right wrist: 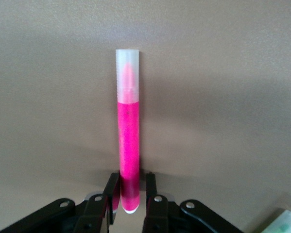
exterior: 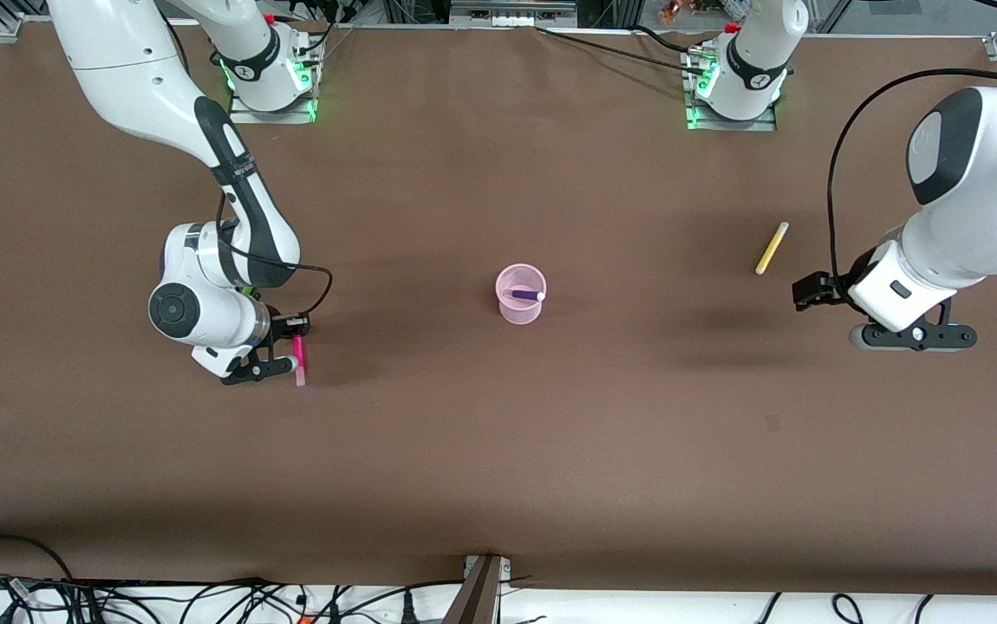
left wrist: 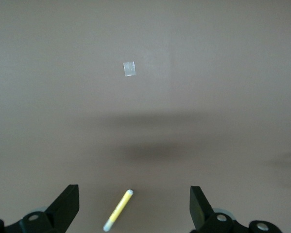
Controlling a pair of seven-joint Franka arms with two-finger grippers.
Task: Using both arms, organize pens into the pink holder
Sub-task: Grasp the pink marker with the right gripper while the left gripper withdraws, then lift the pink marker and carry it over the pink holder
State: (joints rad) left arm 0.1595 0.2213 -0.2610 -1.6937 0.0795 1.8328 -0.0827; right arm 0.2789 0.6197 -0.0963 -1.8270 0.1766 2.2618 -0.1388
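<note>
The pink holder [exterior: 520, 314] stands mid-table with a purple pen [exterior: 526, 295] lying inside it. A magenta pen [exterior: 298, 357] [right wrist: 128, 136] lies flat on the table toward the right arm's end. My right gripper [exterior: 296, 340] [right wrist: 129, 194] is down at the table, closing on the end away from the pale cap. A yellow pen [exterior: 772, 248] [left wrist: 118, 210] lies toward the left arm's end. My left gripper [exterior: 913, 336] [left wrist: 133, 193] hangs open above the table near it, holding nothing. A pale green object [right wrist: 283, 221] shows at the edge of the right wrist view.
A small scrap of tape [exterior: 772, 423] [left wrist: 129, 69] is stuck to the brown table, nearer the front camera than the yellow pen. Cables run along the table's front edge [exterior: 498, 576].
</note>
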